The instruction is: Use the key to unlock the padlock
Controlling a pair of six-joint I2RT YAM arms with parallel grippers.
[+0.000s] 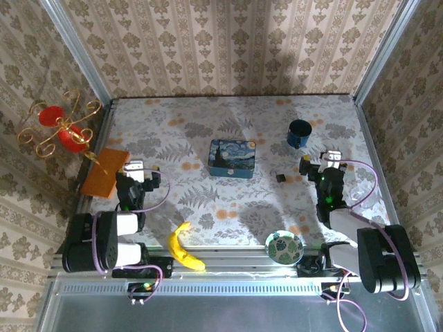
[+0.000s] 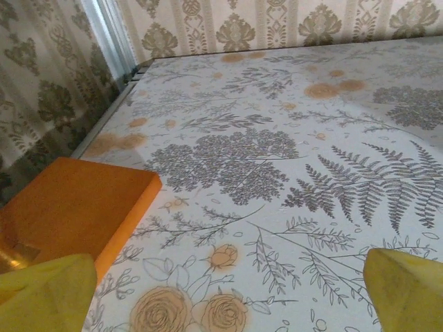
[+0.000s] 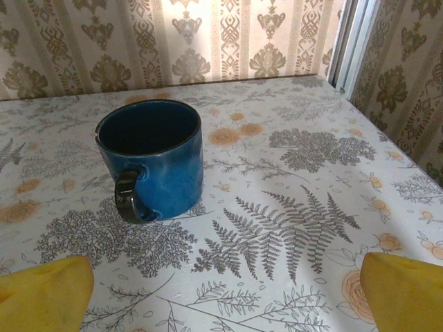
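Now, with my left tool (image 1: 142, 168) and right tool (image 1: 320, 161) both spread apart and empty, I'd ease the right one squarely over the padlock (image 1: 280, 177) lying near it on the tabletop (image 1: 208, 131).

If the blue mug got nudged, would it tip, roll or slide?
Probably slide rather than tip: the blue mug stands upright and squat on the flat table. Its glossy glaze looks slippery to grip, and it is likely ceramic, so chippable. The handle would limit rolling.

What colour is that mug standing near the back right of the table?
The glazed ceramic mug is deep blue, clearest in the right wrist view.
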